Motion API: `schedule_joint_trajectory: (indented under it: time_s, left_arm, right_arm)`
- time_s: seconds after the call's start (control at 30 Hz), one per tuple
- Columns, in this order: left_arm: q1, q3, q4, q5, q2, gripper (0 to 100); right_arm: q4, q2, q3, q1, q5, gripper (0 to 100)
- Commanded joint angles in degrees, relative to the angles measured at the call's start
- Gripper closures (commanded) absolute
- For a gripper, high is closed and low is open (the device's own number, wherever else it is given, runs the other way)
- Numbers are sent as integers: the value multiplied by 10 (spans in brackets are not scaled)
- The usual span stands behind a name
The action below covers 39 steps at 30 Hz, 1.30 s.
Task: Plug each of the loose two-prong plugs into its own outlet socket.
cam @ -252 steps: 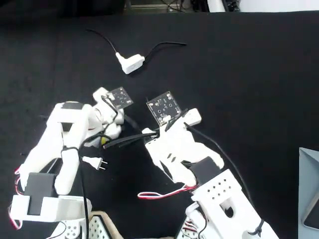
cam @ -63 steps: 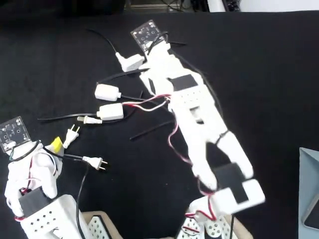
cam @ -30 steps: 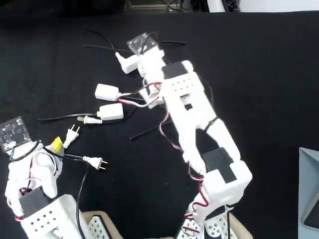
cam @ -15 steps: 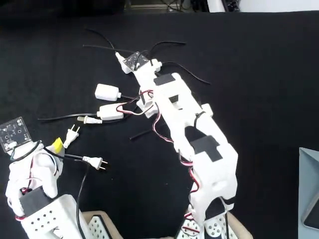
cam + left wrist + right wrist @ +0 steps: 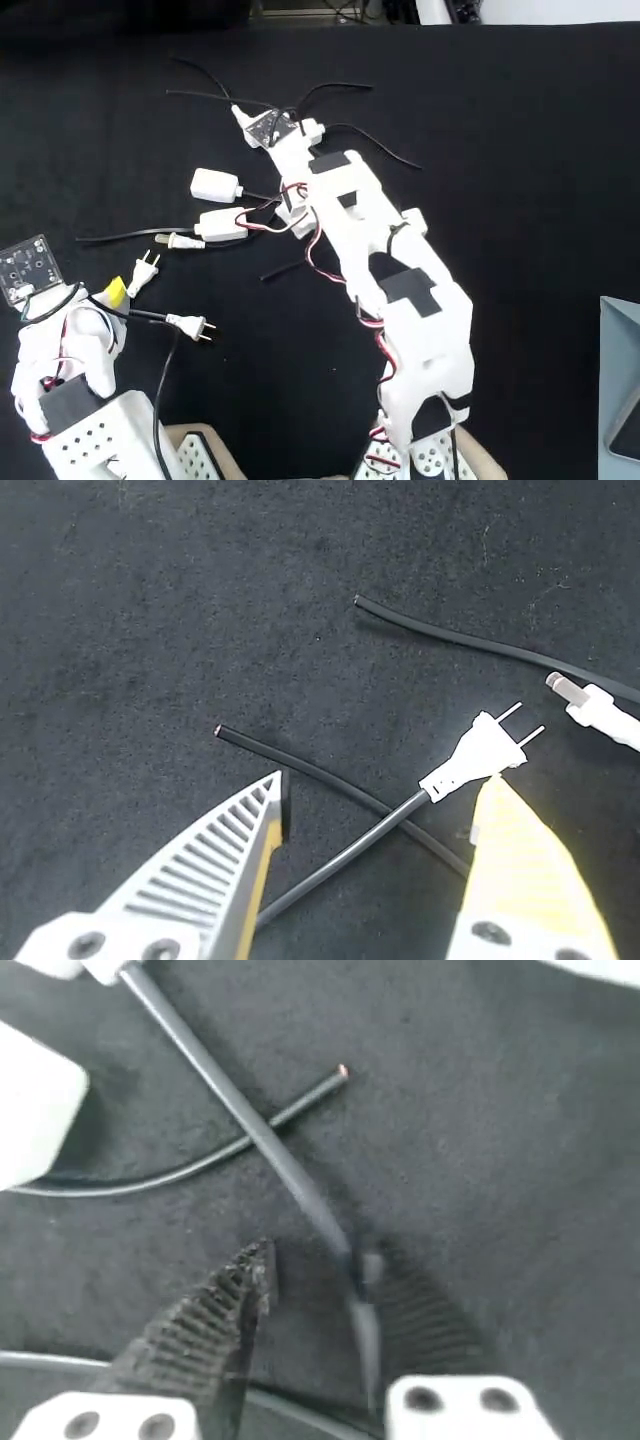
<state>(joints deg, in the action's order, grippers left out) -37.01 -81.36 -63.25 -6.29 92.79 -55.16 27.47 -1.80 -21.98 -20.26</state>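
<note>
Two pincers released: my left gripper (image 5: 382, 785) frames a white two-prong plug (image 5: 480, 755), my right gripper (image 5: 315, 1260) a thin black cable (image 5: 250, 1130); black tabletop (image 5: 520, 150) spreads wide around.

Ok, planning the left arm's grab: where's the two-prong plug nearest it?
The plug lies left in the high view, beside the left gripper's yellow finger, a white socket beyond it, another plug nearer the arms.

Outlet sockets, white: five, namely two upper sockets (image 5: 244, 122), middle socket (image 5: 215, 184), lower socket (image 5: 222, 225) and one partly hidden at the right arm's right side.
Loose two-prong plugs, lower left of frame: two, namely first plug (image 5: 145, 270) and second plug (image 5: 190, 325).
White plug-like piece (image 5: 172, 240) at the lower socket: one.
Robot arms: two, namely left arm (image 5: 60, 400) and right arm (image 5: 380, 250).
</note>
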Motion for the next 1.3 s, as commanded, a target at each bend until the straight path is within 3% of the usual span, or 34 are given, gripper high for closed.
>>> schedule_joint_trajectory:
  time_s: [0.0,0.5,0.77,1.07,1.27]
  left_arm:
    - [-2,3,0,3,3,700]
    - [-2,3,0,3,3,700]
    - [-8,10,-1,3,3,700]
    - [-9,63,-57,3,3,700]
    - [-9,72,-61,2,3,700]
  right_arm:
    - [-20,-59,2,1,-23,966]
    - [-206,-189,1,-21,-20,985]
    - [-360,-241,-27,-74,66,985]
    - [-272,-352,-222,-233,162,985]
    - [-183,-414,-291,-299,193,985]
